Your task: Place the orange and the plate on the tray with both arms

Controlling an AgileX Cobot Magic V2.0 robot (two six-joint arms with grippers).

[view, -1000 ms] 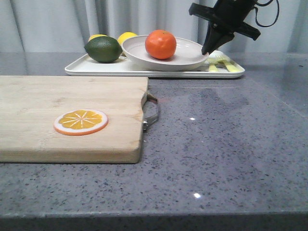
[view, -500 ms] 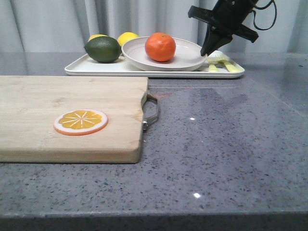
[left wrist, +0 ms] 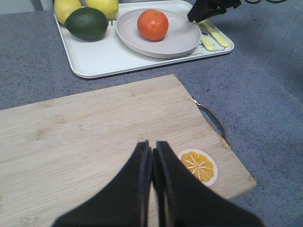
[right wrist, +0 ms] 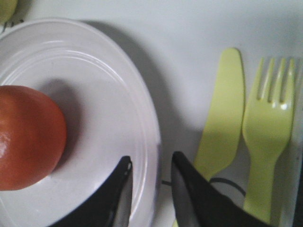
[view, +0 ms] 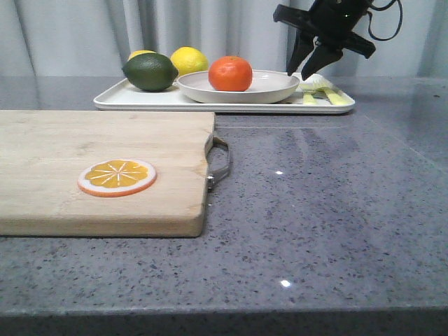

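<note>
Right gripper (right wrist: 150, 187): two dark fingers parted narrowly, astride the raised rim of the plate (right wrist: 118, 85); whether the rim is touched cannot be told. In the front view the gripper (view: 299, 68) is seen just above the plate's (view: 269, 89) right edge.

Plate: wide, shallow, off-white, plain; resting flat on the tray (view: 140, 102). Held in it, beyond the rim from the fingers: the orange (view: 230, 73), whole, round, glossy, bright orange.

Tray: white, rectangular, low-rimmed. Just beside the gripper on the tray surface, outside the plate: a pale green knife (right wrist: 221, 113) and fork (right wrist: 266, 127), resolved only in the right wrist view. Past the plate, well away from the gripper: a dark green lime (view: 150, 71) and two lemons (view: 185, 60).

Left gripper (left wrist: 151, 163): fingers pressed together, nothing between them, held over a wooden cutting board (left wrist: 85, 127). Near its tips, on the board: a flat orange slice (left wrist: 199, 165) with white rim. The board's metal handle (view: 219, 164) is shown clearly in the front view.
</note>
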